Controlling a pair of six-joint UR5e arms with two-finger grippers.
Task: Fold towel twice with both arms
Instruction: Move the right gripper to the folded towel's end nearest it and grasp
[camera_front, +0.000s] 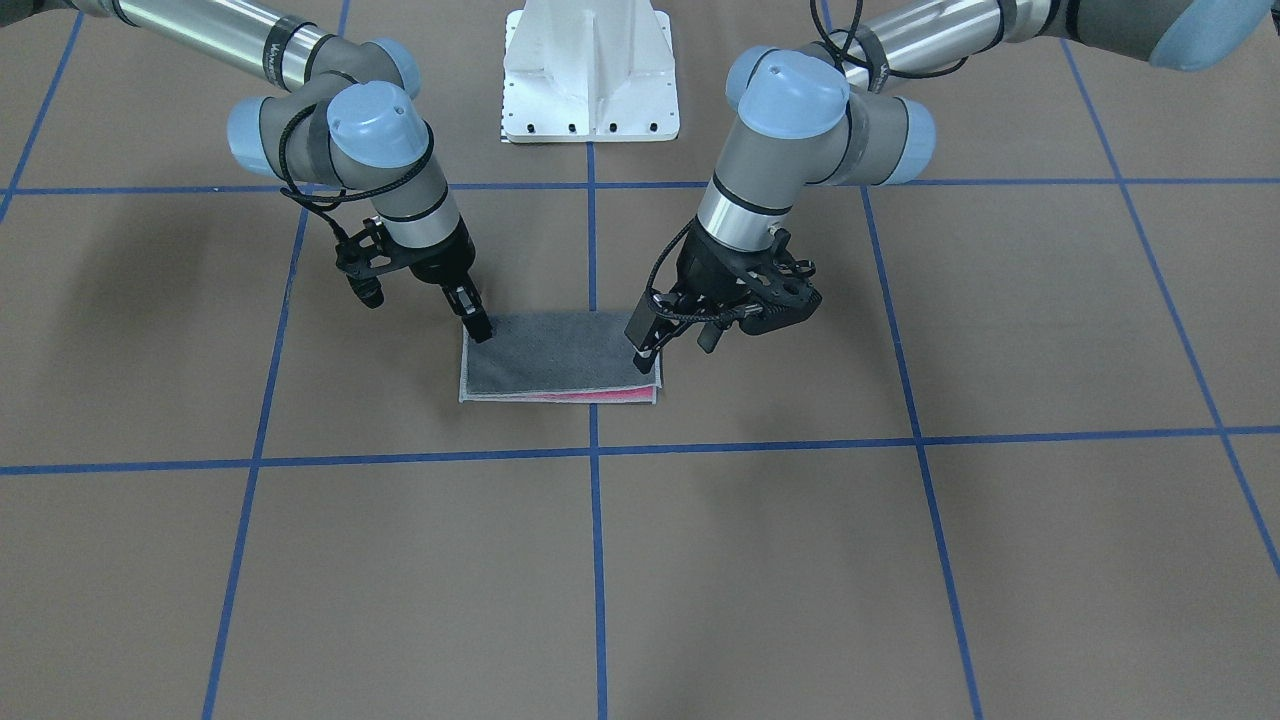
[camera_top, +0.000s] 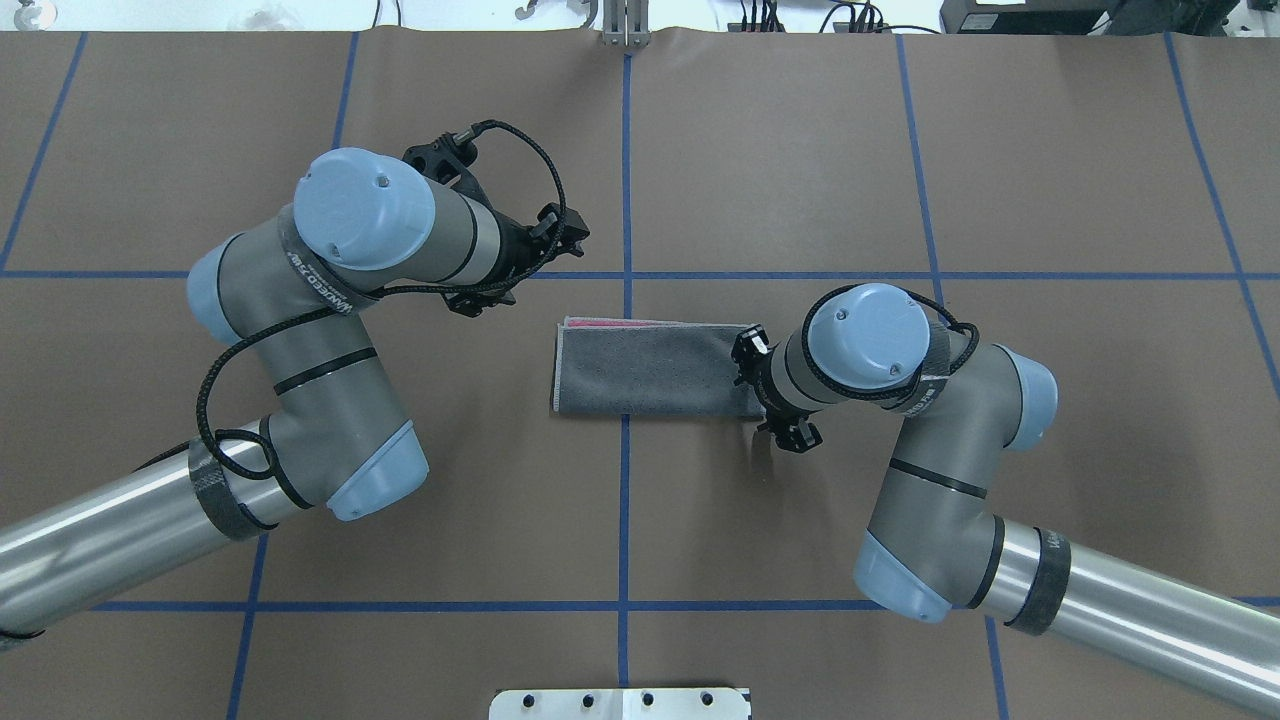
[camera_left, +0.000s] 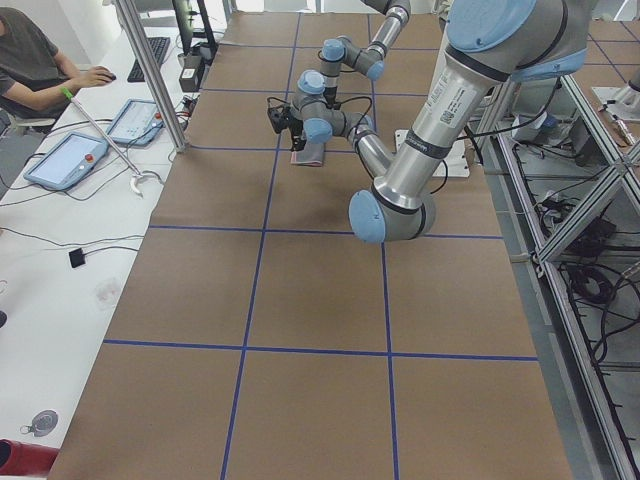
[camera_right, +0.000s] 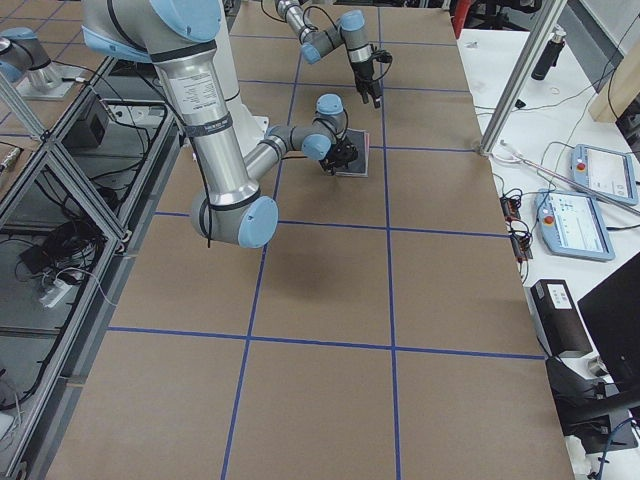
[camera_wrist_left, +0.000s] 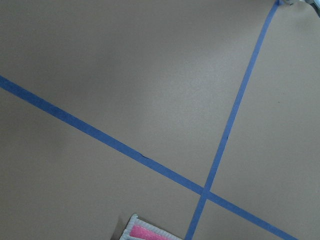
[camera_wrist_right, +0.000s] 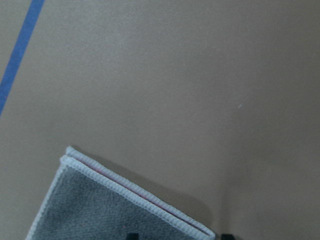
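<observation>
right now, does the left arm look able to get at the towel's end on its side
Probably yes. The left gripper hangs, fingers open, just off that end of the towel, and nothing shows between them. The right gripper sits at the opposite end, out of its way.

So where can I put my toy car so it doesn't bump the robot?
The roomiest spot is the bare row of brown squares past the blue tape line, on the side of the towel away from the robot. It is crowded right around the towel, where the left gripper and right gripper hang, and back by the white base.
</observation>
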